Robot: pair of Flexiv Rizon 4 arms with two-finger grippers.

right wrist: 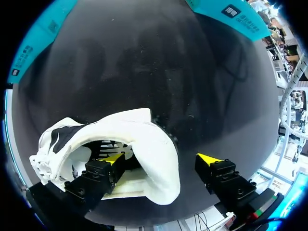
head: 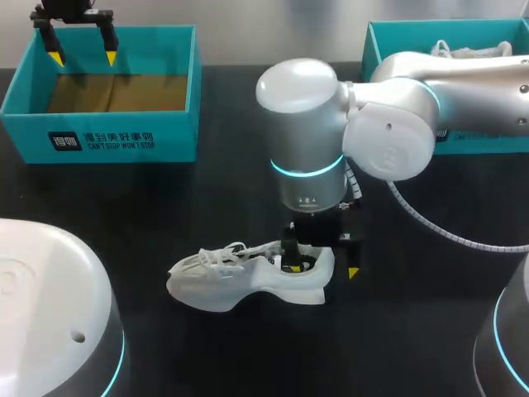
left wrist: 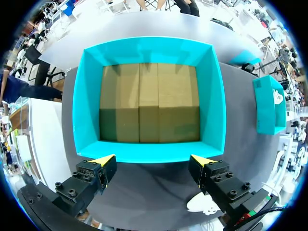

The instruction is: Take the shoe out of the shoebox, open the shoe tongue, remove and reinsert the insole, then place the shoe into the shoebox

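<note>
A white shoe [head: 223, 277] stands upright in the middle of the black table, toe to the left, laces loose. My right gripper [head: 322, 269] hangs over its heel, open. In the right wrist view one finger [right wrist: 103, 168] is inside the shoe's [right wrist: 149, 139] opening and the other [right wrist: 216, 168] stands clear outside the heel wall, so my right gripper [right wrist: 161, 159] straddles that wall. My left gripper [head: 83, 58] is open above the empty teal shoebox [head: 99, 132] at the back left. In the left wrist view my left gripper [left wrist: 156, 161] hovers over the shoebox's near wall [left wrist: 149, 151].
A second teal box [head: 413, 37] at the back right holds another white shoe [head: 471, 50]. The white domed robot bases [head: 50, 306] bulge in at the table's front corners. My right arm's cable [head: 430, 227] trails across the table's right side.
</note>
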